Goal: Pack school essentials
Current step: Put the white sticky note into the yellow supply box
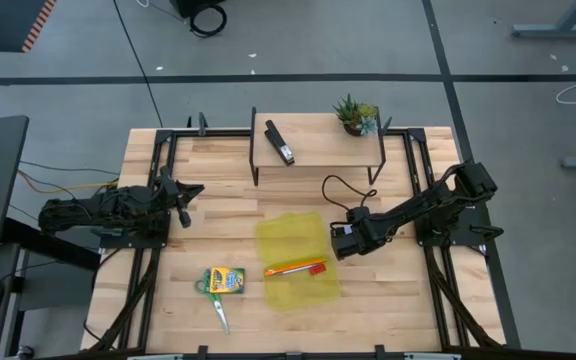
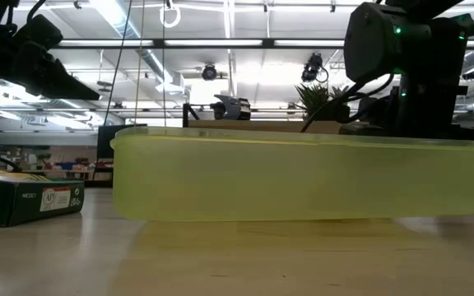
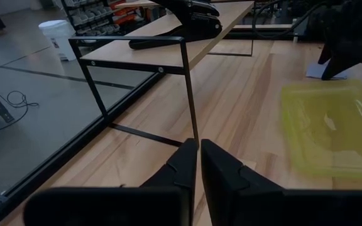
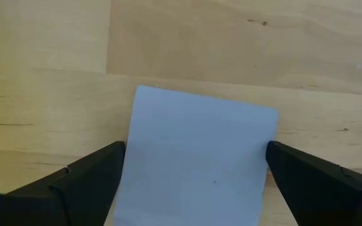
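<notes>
A pale lavender-blue square notepad lies flat on the wood. My right gripper is open and points down over it, one finger on each side of the pad, just right of the yellow-green translucent case. The case lies opened flat, with orange pencils and a small red piece in its near half. A crayon box and green-handled scissors lie left of the case. My left gripper waits shut at the table's left side.
A black-framed wooden shelf stands at the far edge with a black stapler and a small potted plant on it. Black rails run along both sides of the table. Bare wood lies near the front right.
</notes>
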### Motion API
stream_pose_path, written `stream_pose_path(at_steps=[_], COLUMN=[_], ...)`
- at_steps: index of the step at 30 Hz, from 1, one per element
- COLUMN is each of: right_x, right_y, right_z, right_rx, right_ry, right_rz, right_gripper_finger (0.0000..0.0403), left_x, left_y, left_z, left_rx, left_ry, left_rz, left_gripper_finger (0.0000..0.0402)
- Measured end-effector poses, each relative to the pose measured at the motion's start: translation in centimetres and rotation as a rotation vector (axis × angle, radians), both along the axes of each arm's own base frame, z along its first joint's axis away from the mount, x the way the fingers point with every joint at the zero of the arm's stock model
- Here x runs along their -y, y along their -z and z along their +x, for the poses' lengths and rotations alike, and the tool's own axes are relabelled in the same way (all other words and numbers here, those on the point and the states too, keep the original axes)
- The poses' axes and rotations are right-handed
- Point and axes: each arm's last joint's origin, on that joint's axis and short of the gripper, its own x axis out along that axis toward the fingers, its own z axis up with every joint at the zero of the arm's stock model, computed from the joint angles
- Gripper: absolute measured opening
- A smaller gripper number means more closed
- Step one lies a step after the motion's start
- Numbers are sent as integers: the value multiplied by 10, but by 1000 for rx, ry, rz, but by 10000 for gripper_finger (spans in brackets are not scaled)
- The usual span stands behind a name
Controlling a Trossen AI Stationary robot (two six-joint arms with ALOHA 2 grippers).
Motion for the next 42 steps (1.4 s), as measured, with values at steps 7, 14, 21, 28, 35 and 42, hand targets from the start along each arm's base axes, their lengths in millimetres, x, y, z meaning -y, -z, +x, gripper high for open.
stream_pose_path(at_steps=[7, 14, 21, 28, 35, 42], right_x=[0, 0, 0, -1, -1, -1], right_y=[0, 0, 0, -5, -5, -6], right_z=[0, 0, -1, 5, 5, 5], right_rx=[-1, -4, -4, -11, -17, -12], right_ry=[-1, -2, -4, -62, -67, -49], right_rz=[-4, -5, -8, -6, -12, -20], right_gripper_finger=[385, 375, 368, 368, 364, 350], left_x=[0, 0, 0, 0, 0, 0], left_y=[0, 0, 0, 0, 0, 0], left_z=[0, 0, 0, 0, 0, 0], left_rx=[0, 0, 0, 0, 0, 0], left_ry=[0, 0, 0, 0, 0, 0], left_rz=[0, 0, 0, 0, 0, 0], left_gripper_finger=[34, 41, 32, 33, 38, 28])
